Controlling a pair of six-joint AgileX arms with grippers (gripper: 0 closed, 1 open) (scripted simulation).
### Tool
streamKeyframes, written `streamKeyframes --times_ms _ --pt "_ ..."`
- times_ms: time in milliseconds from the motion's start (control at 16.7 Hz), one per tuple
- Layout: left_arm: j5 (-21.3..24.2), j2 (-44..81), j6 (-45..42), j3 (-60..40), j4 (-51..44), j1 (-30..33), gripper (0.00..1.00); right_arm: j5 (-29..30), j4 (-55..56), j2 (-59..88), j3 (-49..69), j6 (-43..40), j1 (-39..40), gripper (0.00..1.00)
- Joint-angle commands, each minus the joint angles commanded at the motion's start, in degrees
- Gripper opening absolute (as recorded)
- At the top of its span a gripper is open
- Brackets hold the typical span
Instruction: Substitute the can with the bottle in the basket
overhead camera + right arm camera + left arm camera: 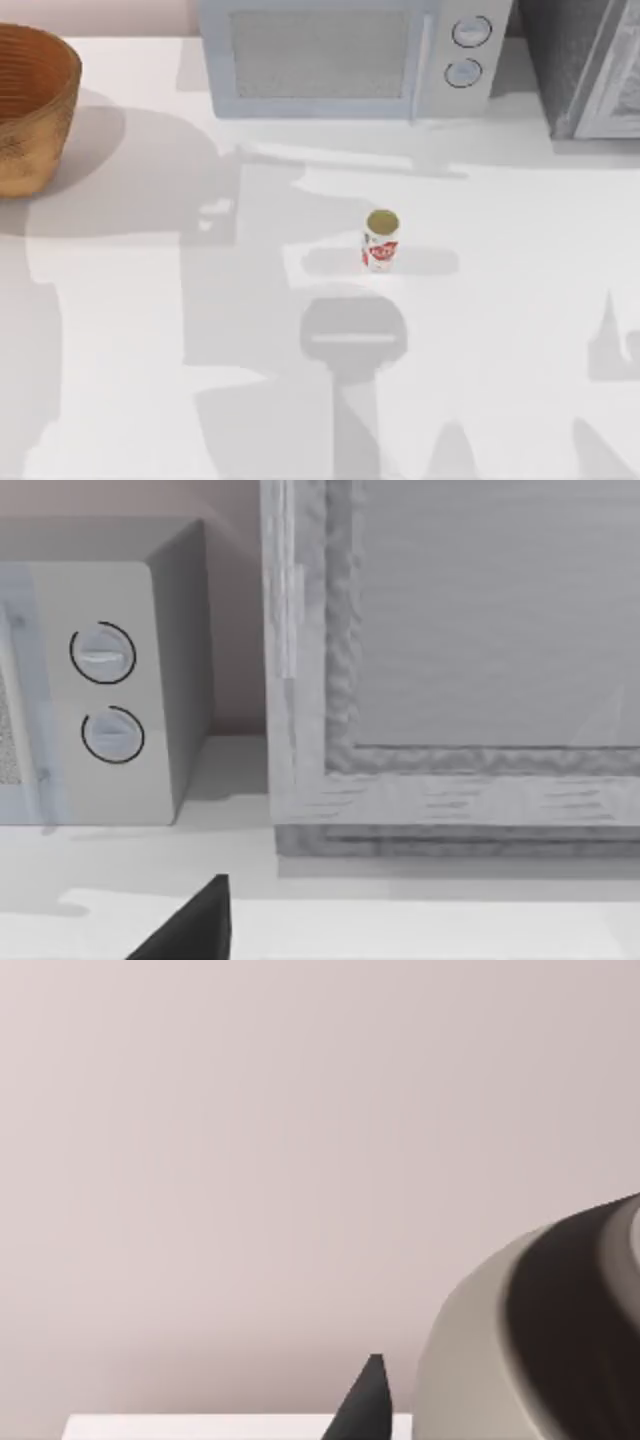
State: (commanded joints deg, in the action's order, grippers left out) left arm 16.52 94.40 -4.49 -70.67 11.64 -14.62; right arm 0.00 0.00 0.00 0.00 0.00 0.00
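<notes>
Top view: can (381, 240) upright on the white table (520, 300), just past centre toward 3 o'clock, out in the open. Wicker basket (35, 105) at 10 o'clock, cut by the frame edge. Microwave (350, 55) at 12 o'clock, grey cabinet (585, 65) at 2 o'clock.

Left wrist view: dark fingertip (365, 1410) against a plain wall; pincer state can't tell.

Right wrist view: dark fingertip (195, 925), microwave dials (105, 695), cabinet door (480, 660); pincer state can't tell.

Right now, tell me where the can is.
In the top view the can stands upright mid-table, slightly right of centre, in front of the microwave, far from the basket.
</notes>
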Motion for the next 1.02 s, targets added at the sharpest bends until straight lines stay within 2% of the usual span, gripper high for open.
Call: streamKeyframes --times_ms 660,1020 --pt "-0.8 4.5 0.3 -0.6 4.1 0.8 0.0 0.0 0.0 0.0 0.0 0.0 0.0 1.0" --pt "-0.8 4.5 0.3 -0.6 4.1 0.8 0.45 0.0 0.0 0.0 0.0 0.0 0.0 1.0"
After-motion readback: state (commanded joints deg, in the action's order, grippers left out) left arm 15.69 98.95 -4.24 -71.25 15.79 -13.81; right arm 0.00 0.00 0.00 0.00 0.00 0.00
